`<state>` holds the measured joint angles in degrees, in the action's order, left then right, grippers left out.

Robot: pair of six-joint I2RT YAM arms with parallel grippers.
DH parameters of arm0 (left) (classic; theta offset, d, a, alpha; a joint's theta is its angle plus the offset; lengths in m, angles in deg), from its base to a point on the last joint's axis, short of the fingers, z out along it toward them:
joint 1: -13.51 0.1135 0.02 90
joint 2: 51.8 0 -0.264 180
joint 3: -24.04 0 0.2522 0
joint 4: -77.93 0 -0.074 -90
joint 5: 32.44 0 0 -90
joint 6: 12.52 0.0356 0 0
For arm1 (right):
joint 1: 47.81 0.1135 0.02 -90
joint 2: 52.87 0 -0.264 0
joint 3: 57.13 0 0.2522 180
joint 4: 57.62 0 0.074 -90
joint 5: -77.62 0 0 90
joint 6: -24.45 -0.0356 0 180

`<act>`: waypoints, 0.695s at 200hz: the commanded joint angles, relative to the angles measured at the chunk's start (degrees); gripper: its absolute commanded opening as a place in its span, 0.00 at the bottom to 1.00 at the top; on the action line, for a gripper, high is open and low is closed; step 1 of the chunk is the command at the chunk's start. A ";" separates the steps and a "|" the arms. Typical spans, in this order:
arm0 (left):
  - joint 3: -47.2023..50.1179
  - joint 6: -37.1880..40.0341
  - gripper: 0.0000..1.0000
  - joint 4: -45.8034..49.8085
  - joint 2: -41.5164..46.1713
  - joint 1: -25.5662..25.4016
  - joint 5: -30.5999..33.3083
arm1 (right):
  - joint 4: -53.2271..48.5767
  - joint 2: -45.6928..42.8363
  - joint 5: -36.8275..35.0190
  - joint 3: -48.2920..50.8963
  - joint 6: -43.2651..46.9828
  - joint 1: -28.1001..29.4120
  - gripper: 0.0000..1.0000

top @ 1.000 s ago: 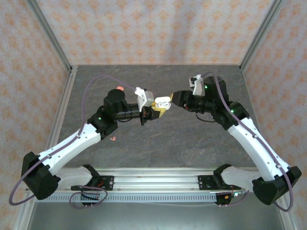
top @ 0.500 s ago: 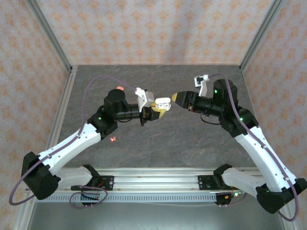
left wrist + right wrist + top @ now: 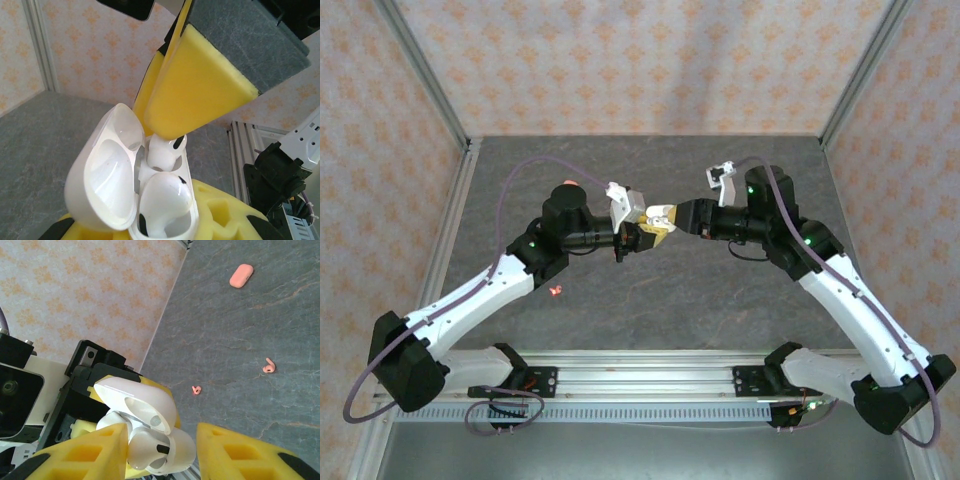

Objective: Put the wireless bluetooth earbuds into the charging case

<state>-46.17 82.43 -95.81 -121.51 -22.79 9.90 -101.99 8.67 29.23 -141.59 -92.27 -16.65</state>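
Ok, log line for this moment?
left gripper: holds open white case | right gripper: jaws apart, pad on white earbud | coral earbuds: on table

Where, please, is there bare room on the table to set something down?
The far strip of table along the back wall is bare, as is the near middle before the front rail. Crowded: centre, where the left claw and right claw meet at the white case, and left, by a coral earbud and pink case.

You cannot see the top of the far white earbud; a yellow foam pad covers it. The white case is cut off below.
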 commanded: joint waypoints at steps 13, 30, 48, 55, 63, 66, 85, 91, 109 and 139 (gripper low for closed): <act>-2.48 0.50 0.00 -0.49 0.20 -0.28 -1.34 | -2.06 0.95 -1.17 -0.71 2.50 0.32 0.38; -2.49 0.58 0.00 -0.19 0.22 -0.27 -1.30 | -2.98 1.47 -2.64 -1.48 2.94 0.31 0.37; -2.42 0.66 0.00 -0.12 0.33 -0.35 -1.25 | -3.74 1.92 -3.82 -2.31 3.35 0.34 0.37; -2.35 0.67 0.00 -0.16 0.31 -0.25 -1.25 | -3.75 2.01 -4.20 -2.53 3.41 0.31 0.38; -2.34 0.71 0.00 -0.02 0.41 -0.24 -1.30 | -3.80 1.94 -4.62 -2.64 3.26 0.32 0.39; -2.31 0.76 0.00 0.02 0.36 -0.27 -1.30 | -3.76 1.88 -4.73 -2.73 3.30 0.38 0.39; -2.09 0.85 0.00 0.01 0.31 -0.33 -1.36 | -3.11 1.11 -5.13 -3.01 2.73 0.32 0.42; -2.08 0.85 0.00 -0.04 0.34 -0.29 -1.38 | -2.51 0.60 -5.24 -3.00 2.38 0.21 0.44; -1.88 0.81 0.00 -0.04 0.30 -0.27 -1.47 | -0.21 -0.95 -4.85 -2.55 0.78 -0.45 0.46; -1.88 0.94 0.00 -0.23 0.29 -0.25 -1.74 | 2.88 -2.37 -2.38 -1.18 -2.77 -3.31 0.46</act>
<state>-46.21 82.45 -94.09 -121.62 -22.79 9.86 -103.26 8.67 26.17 -142.88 -91.90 -17.90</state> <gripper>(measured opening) 0.200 0.461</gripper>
